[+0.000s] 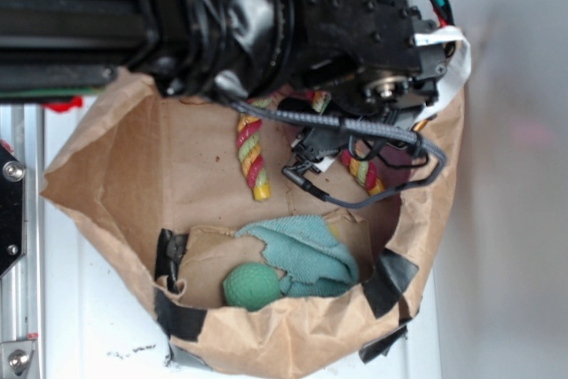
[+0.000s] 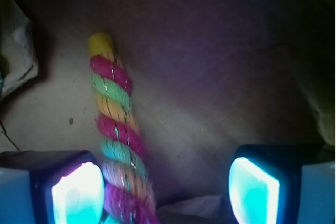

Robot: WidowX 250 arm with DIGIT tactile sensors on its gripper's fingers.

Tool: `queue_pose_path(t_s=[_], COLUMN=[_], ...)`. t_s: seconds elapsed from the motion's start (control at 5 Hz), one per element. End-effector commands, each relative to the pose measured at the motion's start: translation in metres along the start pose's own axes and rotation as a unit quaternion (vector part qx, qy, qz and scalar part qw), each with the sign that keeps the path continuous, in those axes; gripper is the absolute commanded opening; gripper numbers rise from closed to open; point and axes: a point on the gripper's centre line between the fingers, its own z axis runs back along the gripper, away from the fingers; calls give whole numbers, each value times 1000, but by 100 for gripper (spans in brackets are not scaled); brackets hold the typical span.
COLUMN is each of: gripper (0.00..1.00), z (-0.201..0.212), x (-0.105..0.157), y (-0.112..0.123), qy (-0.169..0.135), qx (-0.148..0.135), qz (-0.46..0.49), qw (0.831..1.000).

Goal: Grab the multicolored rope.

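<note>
In the wrist view the gripper [image 2: 165,182] stands with its jaws spread wide, the two glowing pads [image 2: 79,192] low in the frame and well apart. One leg of the multicolored rope [image 2: 116,140] rises between them, but not centred: it runs just beside the left-hand pad as pictured, perhaps touching it, while a broad gap lies open toward the right-hand pad. Nothing is pinched yet.

The rope's long axis runs away from the gripper, from the bottom edge of the wrist picture up to a yellow tip, leaning slightly left. So the jaws straddle the strand across its width, which I judge is the right way to close on it; the closing would draw the far pad across the gap before it meets the rope, and the strand might roll or be nudged sideways.

From the exterior view the rope [image 1: 250,153] lies on the floor of a brown paper bag [image 1: 115,175], bent so that two legs show, one to each side of the gripper [image 1: 306,161], with the bend hidden beneath the black arm [image 1: 266,15]. A grey cable [image 1: 390,130] loops over the second leg. Nearer the bag's front lip lie a teal cloth [image 1: 306,250] and a green ball [image 1: 253,286], well apart from the rope.

No brand, label or readable writing shows in either view
</note>
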Motion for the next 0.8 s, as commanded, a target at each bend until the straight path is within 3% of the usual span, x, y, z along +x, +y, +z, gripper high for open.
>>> queue_pose_path(t_s=[0.0,0.2,0.6], gripper=[100,0,0], z=[2,4,12], x=[1,0,1], y=[5,6,7], qy=[12,8,-2], qx=[17,20,28], qz=[-39,-34,-32], qw=[999,999,999])
